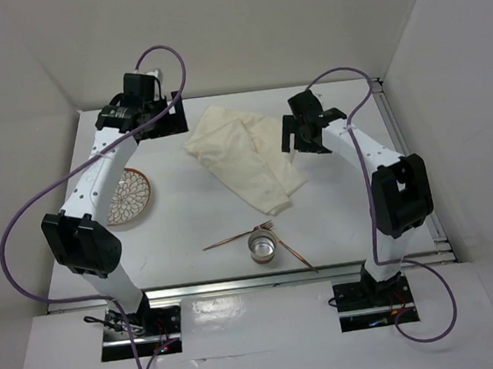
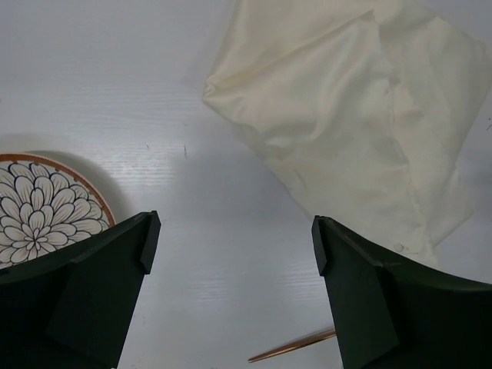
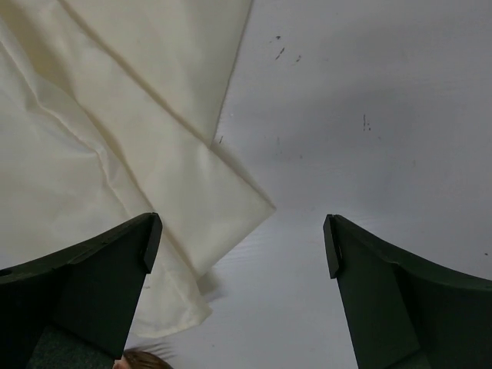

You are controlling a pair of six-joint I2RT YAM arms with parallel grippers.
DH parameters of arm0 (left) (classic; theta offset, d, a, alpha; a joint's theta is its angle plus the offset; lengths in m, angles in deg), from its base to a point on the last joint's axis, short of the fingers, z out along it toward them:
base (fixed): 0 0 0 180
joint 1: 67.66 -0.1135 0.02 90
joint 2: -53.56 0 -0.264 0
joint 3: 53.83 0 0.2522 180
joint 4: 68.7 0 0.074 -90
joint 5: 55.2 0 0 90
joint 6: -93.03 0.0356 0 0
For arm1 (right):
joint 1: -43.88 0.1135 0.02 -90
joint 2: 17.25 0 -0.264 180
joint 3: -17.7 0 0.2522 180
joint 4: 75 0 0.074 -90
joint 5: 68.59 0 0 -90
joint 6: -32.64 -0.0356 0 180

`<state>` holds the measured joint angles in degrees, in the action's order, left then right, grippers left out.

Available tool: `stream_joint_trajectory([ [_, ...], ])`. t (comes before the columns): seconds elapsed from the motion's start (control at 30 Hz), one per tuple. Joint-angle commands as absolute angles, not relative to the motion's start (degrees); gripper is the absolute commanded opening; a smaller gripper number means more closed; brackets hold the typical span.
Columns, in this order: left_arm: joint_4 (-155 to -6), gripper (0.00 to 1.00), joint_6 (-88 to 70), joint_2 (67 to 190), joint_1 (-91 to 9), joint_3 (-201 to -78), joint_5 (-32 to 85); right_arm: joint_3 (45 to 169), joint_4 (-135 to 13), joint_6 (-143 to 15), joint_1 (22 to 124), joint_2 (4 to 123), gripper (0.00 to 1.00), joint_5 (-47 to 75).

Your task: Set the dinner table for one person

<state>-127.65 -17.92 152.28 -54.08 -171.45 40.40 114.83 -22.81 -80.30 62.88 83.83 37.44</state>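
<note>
The white dinner table [image 1: 190, 234] holds a crumpled cream cloth [image 1: 243, 154] at centre back. A floral plate with an orange rim [image 1: 131, 196] lies at the left, partly under my left arm. A metal cup [image 1: 263, 246] stands near the front, with a copper fork [image 1: 239, 235] to its left and a second copper utensil [image 1: 296, 254] to its right. My left gripper [image 1: 165, 118] is open and empty, above the table left of the cloth. My right gripper [image 1: 301, 135] is open and empty, above the cloth's right edge.
In the left wrist view my open gripper [image 2: 233, 231] hangs over bare table, with the plate [image 2: 42, 207] at left, the cloth [image 2: 361, 115] at upper right and a copper tip [image 2: 296, 347] below. In the right wrist view my gripper [image 3: 242, 231] hangs beside the cloth's corner [image 3: 115, 115]. White walls enclose the table.
</note>
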Motion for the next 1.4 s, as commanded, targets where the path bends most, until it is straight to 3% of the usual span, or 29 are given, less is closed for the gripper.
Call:
stream_joint_trajectory([
  [0.0, -125.2, 1.00, -18.3, 151.0, -54.0, -172.1, 38.1, 114.2, -27.1, -80.0, 63.2, 80.1, 1.00, 34.2],
  [0.2, -121.0, 1.00, -17.7, 149.5, -54.0, -167.3, 29.5, 112.5, -28.2, -80.0, 63.7, 78.4, 1.00, 32.1],
  [0.33, -121.0, 0.99, -17.1, 150.1, -54.0, -167.8, 28.6, 111.0, -29.4, -78.4, 64.9, 76.6, 1.00, 30.9],
  [0.4, -122.3, 0.92, -17.1, 151.5, -54.0, -168.5, 29.1, 110.2, -29.9, -77.8, 65.4, 76.0, 1.00, 30.3],
  [0.57, -125.5, 0.92, -17.1, 156.8, -54.0, -174.5, 30.5, 112.7, -31.3, -77.8, 66.2, 76.6, 1.00, 26.4],
  [0.83, -129.8, 0.94, -21.2, 167.9, -57.0, -181.2, 26.6, 134.2, -29.3, -77.2, 68.9, 94.7, 1.00, 24.2],
  [1.13, -129.2, 0.92, -24.5, 180.9, -62.5, -187.6, 16.8, 162.4, -29.8, -82.6, 69.5, 120.2, 0.90, 23.2],
  [1.37, -126.0, 0.92, -25.6, 186.6, -64.1, -188.8, 11.6, 166.1, -36.7, -83.5, 68.4, 127.6, 0.83, 21.0],
])
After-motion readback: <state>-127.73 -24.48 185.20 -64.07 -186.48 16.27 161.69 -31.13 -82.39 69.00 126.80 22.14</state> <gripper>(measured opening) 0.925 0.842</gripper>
